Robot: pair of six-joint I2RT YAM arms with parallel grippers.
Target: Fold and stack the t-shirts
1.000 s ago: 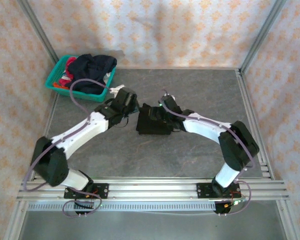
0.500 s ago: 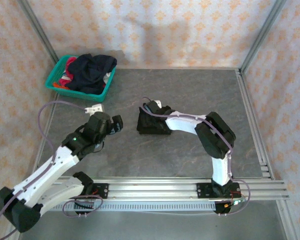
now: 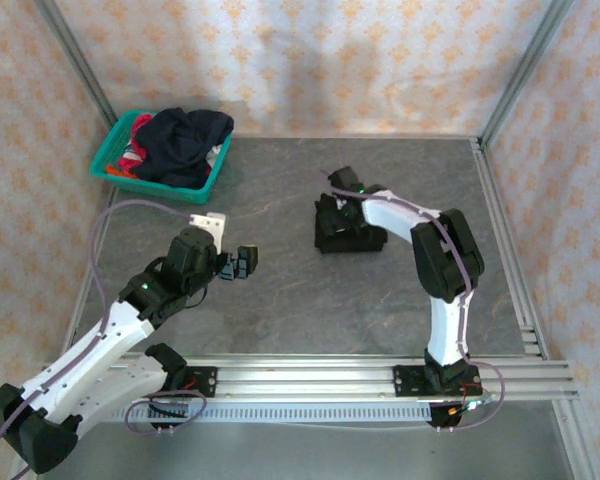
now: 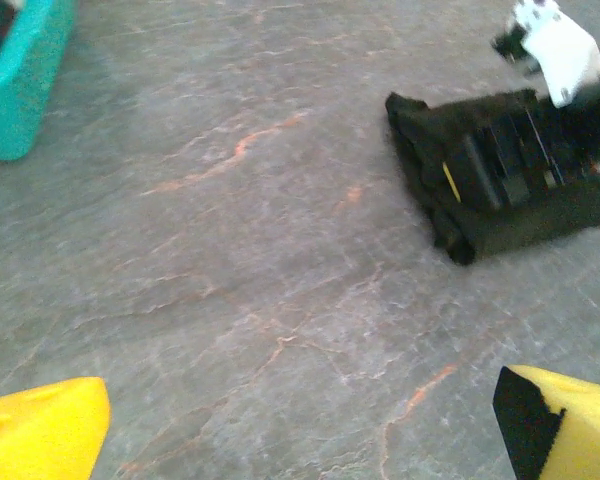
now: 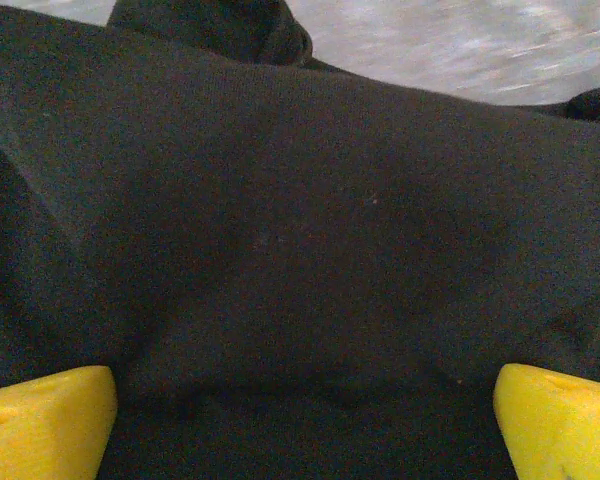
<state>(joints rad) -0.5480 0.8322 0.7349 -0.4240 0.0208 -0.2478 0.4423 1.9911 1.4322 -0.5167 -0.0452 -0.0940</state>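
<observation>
left claw: I see the left gripper [image 3: 240, 263] hanging over bare grey stone-look tabletop [image 3: 280, 310], near-left of centre. Its yellow fingertips [image 4: 40, 430] are spread wide with nothing between them.
right claw: the right gripper [image 3: 335, 212] is down on the folded black t-shirt [image 3: 362, 240]. In its wrist view the yellow pads [image 5: 560, 420] sit far apart. Black cloth fills the gap and runs right up to them, so the jaws are apart, not clamped.
black shirt: a compact bundle right of table centre, well apart from the left gripper.
other shirts: a dark navy t-shirt [image 3: 185, 140] is heaped in the teal plastic basket [image 3: 150, 183] at the far-left corner. Red-pink cloth [image 3: 132, 155] pokes out on the basket's left side.
can't tell: whether the pads press into the cloth or only touch it.
</observation>
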